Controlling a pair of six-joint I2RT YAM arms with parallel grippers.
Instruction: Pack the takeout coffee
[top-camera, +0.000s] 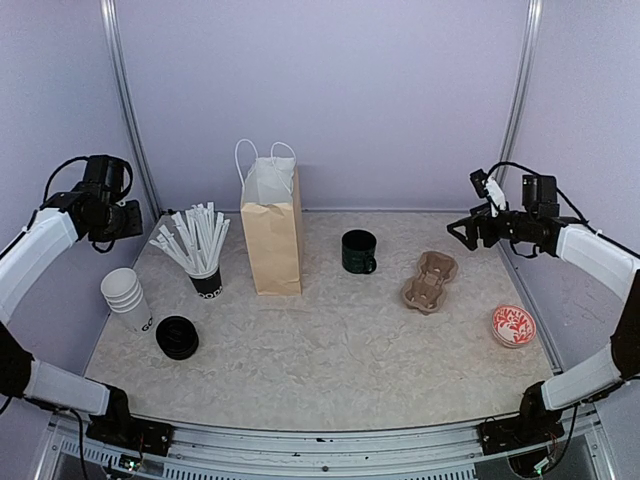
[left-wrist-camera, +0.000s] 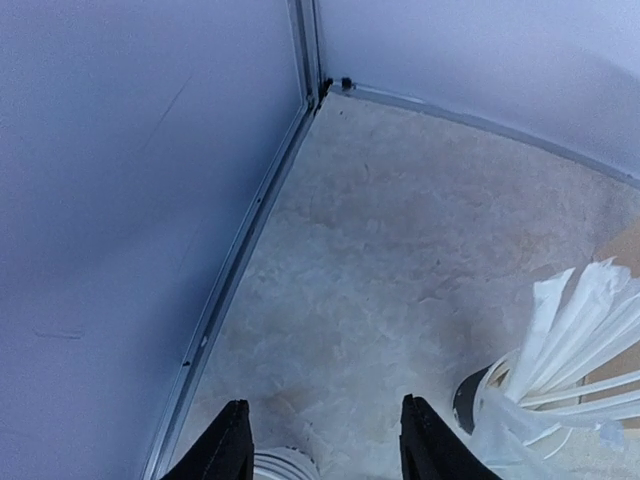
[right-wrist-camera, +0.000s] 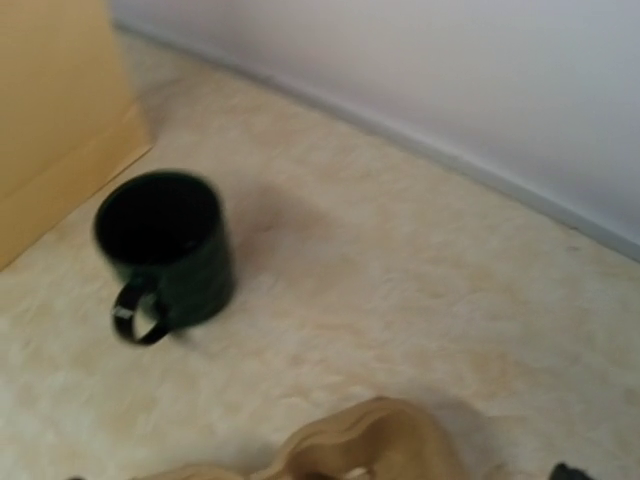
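Observation:
A stack of white paper cups (top-camera: 126, 298) with black lettering stands at the table's left edge, without lids. A stack of round black lids (top-camera: 177, 337) lies just in front of it. My left gripper (top-camera: 122, 222) hangs high above the left edge, open and empty. In the left wrist view its gripper (left-wrist-camera: 325, 402) is spread, and the cup stack's rim (left-wrist-camera: 282, 466) shows below. My right gripper (top-camera: 462, 232) is raised at the back right, open and empty. Only a dark finger tip (right-wrist-camera: 570, 471) shows in its wrist view.
A brown paper bag (top-camera: 272, 238) stands upright at the back centre. A black cup stuffed with white straws (top-camera: 204, 272) is left of it. A dark green mug (top-camera: 358, 251), a cardboard cup carrier (top-camera: 430, 281) and a red patterned disc (top-camera: 513, 325) are on the right.

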